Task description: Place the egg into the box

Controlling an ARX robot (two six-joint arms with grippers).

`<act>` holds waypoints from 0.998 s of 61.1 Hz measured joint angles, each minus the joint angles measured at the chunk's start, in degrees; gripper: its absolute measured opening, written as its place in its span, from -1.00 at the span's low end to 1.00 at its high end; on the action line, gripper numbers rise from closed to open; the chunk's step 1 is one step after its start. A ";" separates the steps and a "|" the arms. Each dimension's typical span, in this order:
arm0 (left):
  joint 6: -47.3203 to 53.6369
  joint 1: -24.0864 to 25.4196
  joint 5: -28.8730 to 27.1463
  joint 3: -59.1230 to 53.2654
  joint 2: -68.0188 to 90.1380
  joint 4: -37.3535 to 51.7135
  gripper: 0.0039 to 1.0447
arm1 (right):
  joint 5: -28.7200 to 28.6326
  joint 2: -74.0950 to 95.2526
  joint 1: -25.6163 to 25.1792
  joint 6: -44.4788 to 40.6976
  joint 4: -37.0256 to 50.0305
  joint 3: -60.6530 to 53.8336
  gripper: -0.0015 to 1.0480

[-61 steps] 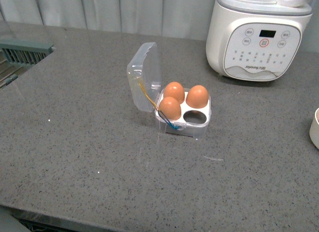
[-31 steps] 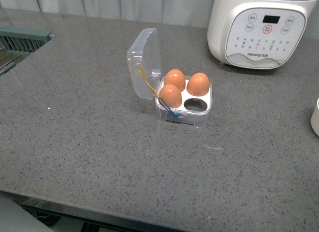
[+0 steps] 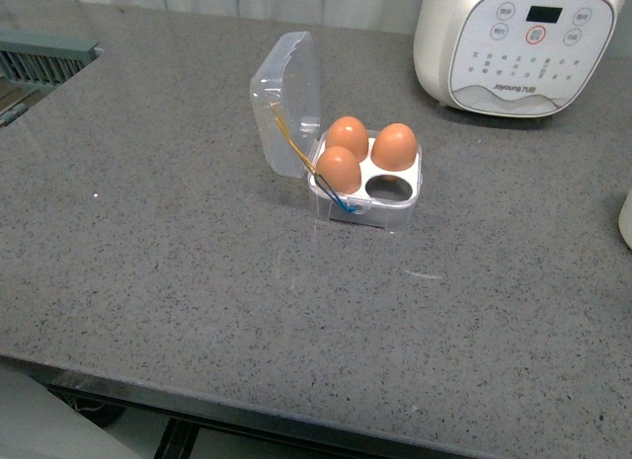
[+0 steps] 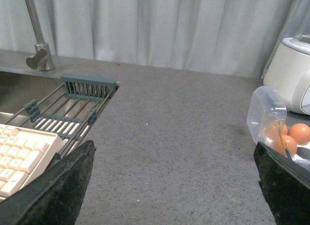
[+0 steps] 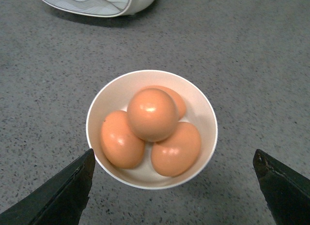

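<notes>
— Front view, findings?
— Box (image 3: 365,178) at frame centre on the grey worktop (image 3: 178,262), lid (image 3: 288,104) open and upright; three eggs (image 3: 348,135) seated, lower-right hole vacant. White appliance (image 3: 518,44) upper right. Neither arm visible.
— The egg?
— Shown properly only by the right wrist view: egg (image 5: 152,114) lies topmost in a white bowl (image 5: 203,113), resting on three others (image 5: 121,140). The front view catches just that bowl's edge, far right.
— Jaws?
— Right gripper (image 5: 173,155): jaws spread wide, gripping nothing, bowl framed between. Left gripper (image 4: 173,147): jaws likewise spread, empty. Its view alone shows a tap (image 4: 38,55) and keyboard (image 4: 22,155).
</notes>
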 joint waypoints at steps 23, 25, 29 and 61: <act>0.00 0.00 -0.02 0.00 0.00 0.00 0.88 | -2.12 9.01 1.16 -0.28 1.51 4.37 0.82; 0.00 0.00 -0.02 0.00 0.00 0.00 0.88 | -2.58 9.49 1.16 -0.28 1.36 4.70 0.82; 0.00 0.00 -0.02 0.00 0.00 0.00 0.88 | -4.00 10.12 0.98 -0.37 0.31 5.55 0.82; 0.00 0.00 -0.02 0.00 0.00 -0.02 0.88 | -9.97 15.76 -1.51 -5.31 -3.39 10.62 0.82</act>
